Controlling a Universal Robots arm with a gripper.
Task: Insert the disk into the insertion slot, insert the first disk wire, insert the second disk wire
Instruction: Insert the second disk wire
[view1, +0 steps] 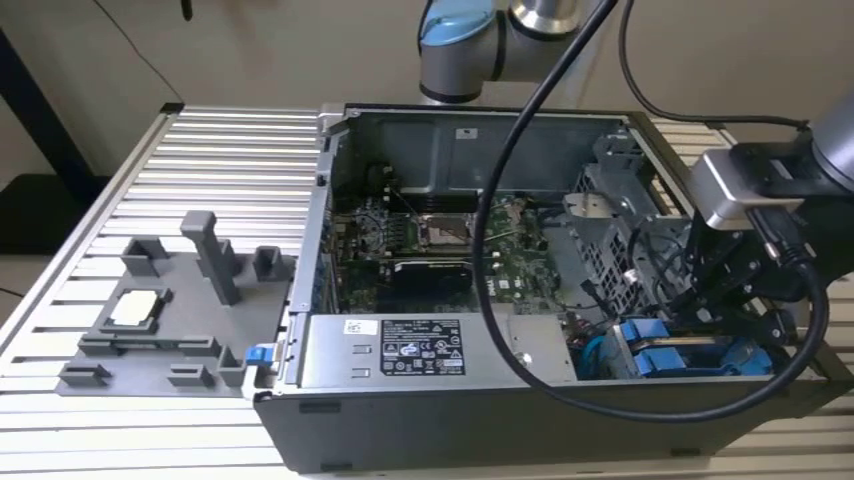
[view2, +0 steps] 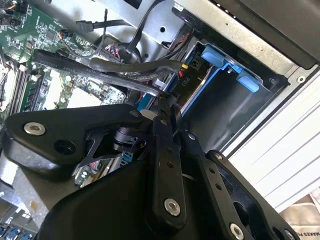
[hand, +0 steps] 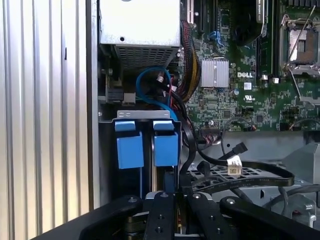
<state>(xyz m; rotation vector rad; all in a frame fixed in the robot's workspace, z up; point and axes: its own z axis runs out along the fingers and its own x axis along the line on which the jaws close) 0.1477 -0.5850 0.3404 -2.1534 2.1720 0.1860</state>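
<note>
- On the exterior view's left, a grey fixture tray with upright posts lies on the ribbed metal surface, well apart from the arm.
- The open PC case stands in the middle, with the green motherboard on its floor and the grey power-supply box along its near wall.
- On the exterior view's right, the fingers reach down into the case, just above the insertion slot with its blue plastic parts.
- In the first wrist view the insertion slot shows two blue tabs side by side at its mouth; the disk sits down inside it, its blue carrier edge just beyond the fingers.
- In the second wrist view the fingers are pressed nearly together, pinching a black wire close to the disk's connector end.
- Whether the wire's plug is seated I cannot tell.
- A loose black cable with a white label lies over the metal bay beside the fingers, and a blue cable loops just beside the slot.
- Bundled wires crowd the space between the slot and the motherboard.
</note>
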